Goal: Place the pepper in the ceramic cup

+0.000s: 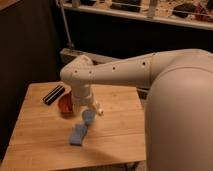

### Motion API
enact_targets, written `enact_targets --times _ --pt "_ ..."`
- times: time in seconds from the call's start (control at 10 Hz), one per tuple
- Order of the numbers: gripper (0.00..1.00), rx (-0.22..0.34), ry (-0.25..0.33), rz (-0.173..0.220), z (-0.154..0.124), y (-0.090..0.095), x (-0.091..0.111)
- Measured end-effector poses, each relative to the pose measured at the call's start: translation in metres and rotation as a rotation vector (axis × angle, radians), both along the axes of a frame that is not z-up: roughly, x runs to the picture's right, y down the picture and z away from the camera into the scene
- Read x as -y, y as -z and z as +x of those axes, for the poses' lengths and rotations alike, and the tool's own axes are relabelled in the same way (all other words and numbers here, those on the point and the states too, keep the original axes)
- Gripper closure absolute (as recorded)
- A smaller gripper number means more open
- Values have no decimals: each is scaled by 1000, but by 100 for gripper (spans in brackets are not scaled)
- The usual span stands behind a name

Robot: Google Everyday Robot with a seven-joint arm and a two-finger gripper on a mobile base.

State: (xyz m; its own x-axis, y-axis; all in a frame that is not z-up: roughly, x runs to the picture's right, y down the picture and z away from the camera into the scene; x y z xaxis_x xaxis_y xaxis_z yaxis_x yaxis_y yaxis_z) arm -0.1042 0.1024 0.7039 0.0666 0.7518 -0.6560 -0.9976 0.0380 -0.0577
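Pale-blue ceramic cup, contents hidden, stands well below the gripper; its grasp cannot be told.

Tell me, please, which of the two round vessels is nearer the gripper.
The small pale blue ceramic cup, well below the gripper over the table; the wider orange-brown bowl sits farther away.

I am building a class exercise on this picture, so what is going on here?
A white robot arm reaches over the wooden table. Its gripper hangs well above the pale blue ceramic cup and the orange-brown bowl. A flat blue pad lies nearer the front edge, a dark object at the back left. The pepper cannot be made out.
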Motion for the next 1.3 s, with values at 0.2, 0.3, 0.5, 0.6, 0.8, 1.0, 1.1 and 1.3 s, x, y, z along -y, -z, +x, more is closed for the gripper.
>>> enact_targets --times 0.2,0.3,0.5,0.6,0.8,1.0,1.1,1.3 --pt "35 3 8 15 -1 -2 4" --pt "35 14 16 48 -5 -8 11" --pt "35 27 28 91 -19 -18 22" --pt "35 29 33 115 -28 -26 29" --pt "35 29 34 140 -40 -37 36" --pt "35 31 9 165 -55 -56 42" --pt "35 29 0 179 -60 -64 45" --pt "35 34 5 212 -81 -83 47"
